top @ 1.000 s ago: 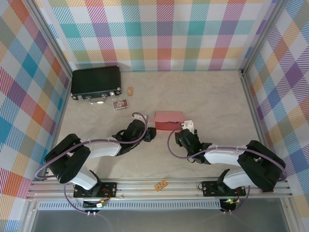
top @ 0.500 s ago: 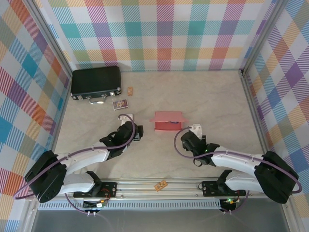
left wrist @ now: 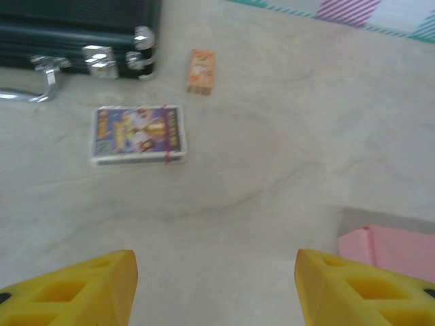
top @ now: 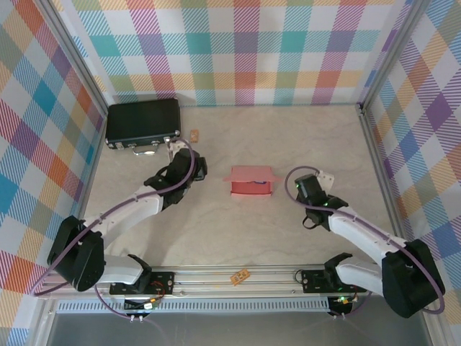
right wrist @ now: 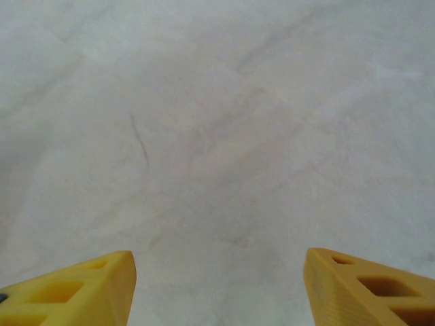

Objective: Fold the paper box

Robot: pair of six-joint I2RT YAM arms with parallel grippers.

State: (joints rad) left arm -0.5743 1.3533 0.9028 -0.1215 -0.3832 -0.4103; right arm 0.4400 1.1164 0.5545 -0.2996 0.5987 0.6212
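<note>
The paper box [top: 250, 180] lies between the hands, apparently folded, its lid perhaps left to close. Left hand [left wrist: 214, 265] and right hand [right wrist: 217, 265] stand open, empty.

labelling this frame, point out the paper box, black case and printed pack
paper box [top: 250, 175]: top external view, pink upper flap
black case [top: 142, 121]: top external view, middle of lid
printed pack [left wrist: 139, 134]: left wrist view, printed face
</note>
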